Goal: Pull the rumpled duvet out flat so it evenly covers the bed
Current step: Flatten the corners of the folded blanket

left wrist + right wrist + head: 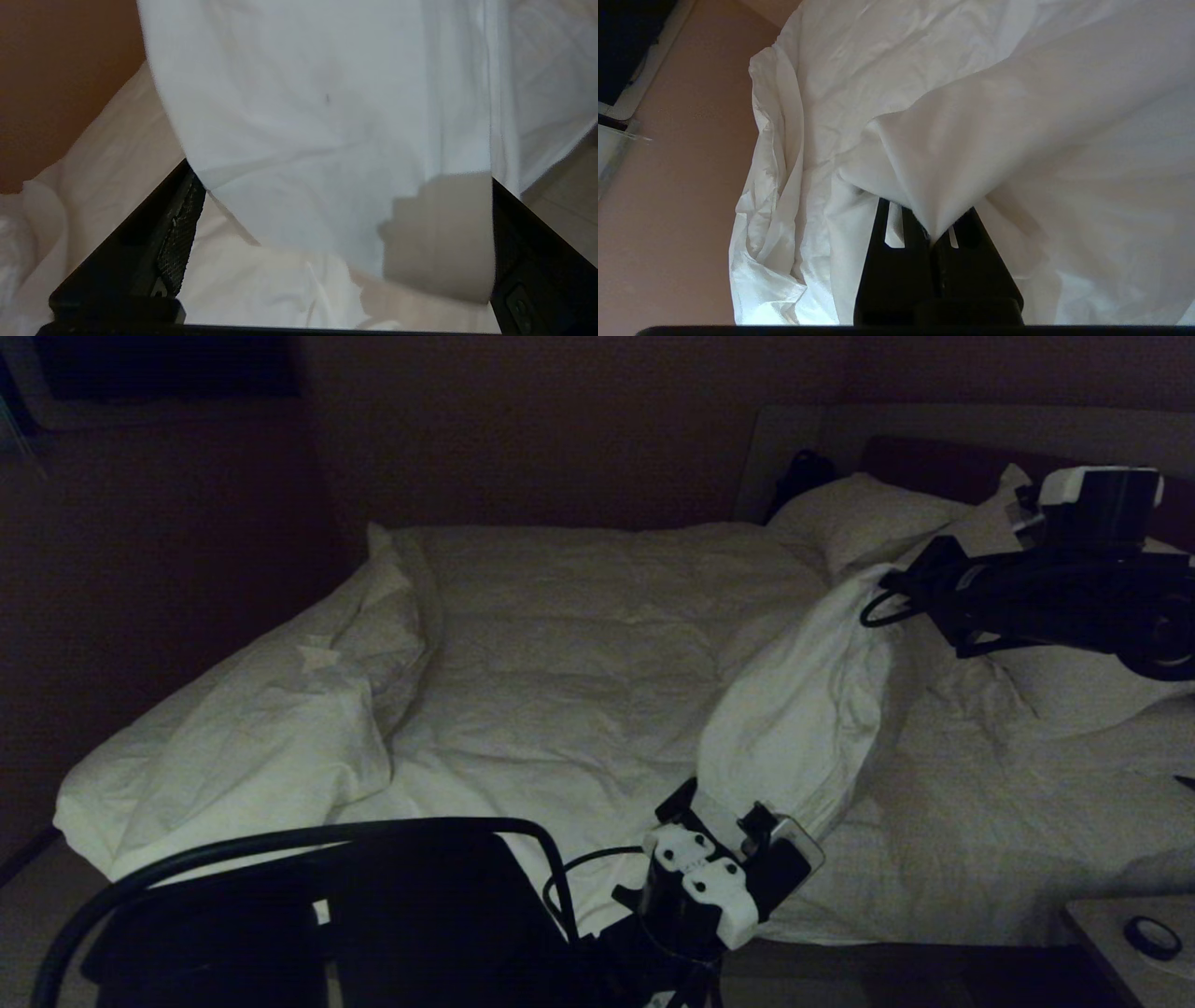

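Two robot arms reach over a wide bed (934, 915) in a dim room, both working on a rumpled white duvet (579, 644). The duvet lies across the mattress but unevenly: one end is bunched into a thick heap at the far-left corner, and a long fold rises like a ridge from the near edge up toward the head of the bed, where a white pillow (859, 518) rests against the dark headboard (943, 467).

The right gripper (931, 238) is raised near the headboard, its fingers pressed tightly together on a pinch of duvet cloth. Seen from its wrist, the fabric fans out from that pinch in a taut cone, which suggests the arm is lifting this edge so the fold hangs free and can be pulled.

The left gripper (336, 233) sits low at the near edge of the bed, at the bottom of the same ridge. Its fingers (177, 233) are spread wide, one on either side of the hanging cloth, holding nothing yet. It appears placed to close on the lower end of the fold, so both arms could stretch the cloth between them.

A small dark ring (1153, 936) lies on a bedside surface (1102, 943) at the near right.
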`<state>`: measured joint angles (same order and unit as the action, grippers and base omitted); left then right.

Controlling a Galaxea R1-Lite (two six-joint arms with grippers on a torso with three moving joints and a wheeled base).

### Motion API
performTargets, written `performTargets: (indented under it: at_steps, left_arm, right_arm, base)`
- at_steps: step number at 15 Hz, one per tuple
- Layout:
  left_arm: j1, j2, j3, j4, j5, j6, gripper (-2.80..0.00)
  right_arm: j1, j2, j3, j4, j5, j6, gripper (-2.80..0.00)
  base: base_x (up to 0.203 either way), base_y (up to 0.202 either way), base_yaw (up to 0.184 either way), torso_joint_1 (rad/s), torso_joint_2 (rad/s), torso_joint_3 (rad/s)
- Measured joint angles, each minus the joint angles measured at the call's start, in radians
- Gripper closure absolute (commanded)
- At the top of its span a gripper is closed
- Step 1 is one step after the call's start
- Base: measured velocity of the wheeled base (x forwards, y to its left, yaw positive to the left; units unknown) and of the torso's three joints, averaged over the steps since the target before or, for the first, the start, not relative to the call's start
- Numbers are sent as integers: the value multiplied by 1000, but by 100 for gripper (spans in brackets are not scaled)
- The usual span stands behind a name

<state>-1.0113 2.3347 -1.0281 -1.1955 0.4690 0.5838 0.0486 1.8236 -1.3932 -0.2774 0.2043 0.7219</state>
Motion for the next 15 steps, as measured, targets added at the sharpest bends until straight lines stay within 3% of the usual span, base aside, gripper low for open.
performTargets:
  at_steps: [15]
  left_arm:
    - [-19,-3,-12,-31,23,13,-280]
  right_arm:
    - [41,0,1,16,-7,26,0]
  base:
    - [0,0,0,0,0,0]
